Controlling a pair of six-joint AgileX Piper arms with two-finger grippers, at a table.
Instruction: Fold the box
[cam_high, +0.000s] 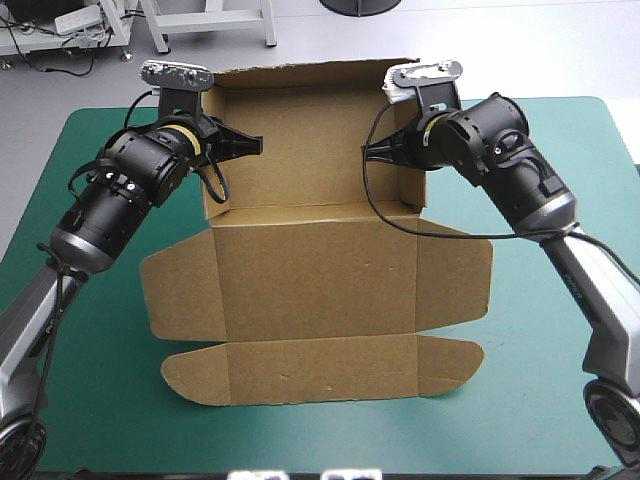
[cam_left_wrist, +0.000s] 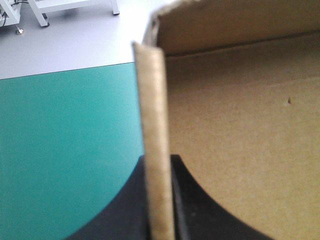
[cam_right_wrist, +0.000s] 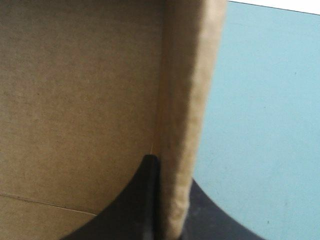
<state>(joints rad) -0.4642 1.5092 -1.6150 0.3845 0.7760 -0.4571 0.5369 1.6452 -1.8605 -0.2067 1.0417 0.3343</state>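
Teal-green cover (cam_high: 100, 150) over table (cam_high: 560, 420). Brown box (cam_high: 318, 290) lying at middle of cover, far part with walls raised, near panels and rounded flaps flat. Cover showing left, right and near side of box.

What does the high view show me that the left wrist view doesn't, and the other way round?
Only the high view: the whole box, its lid lying flat toward the table's near edge, and the right gripper shut on the right wall.
Only the left wrist view: the left wall seen edge-on, pinched by the left gripper with one black finger on each face.
Both: the left gripper at that wall, the raised back wall and the teal-green cover.
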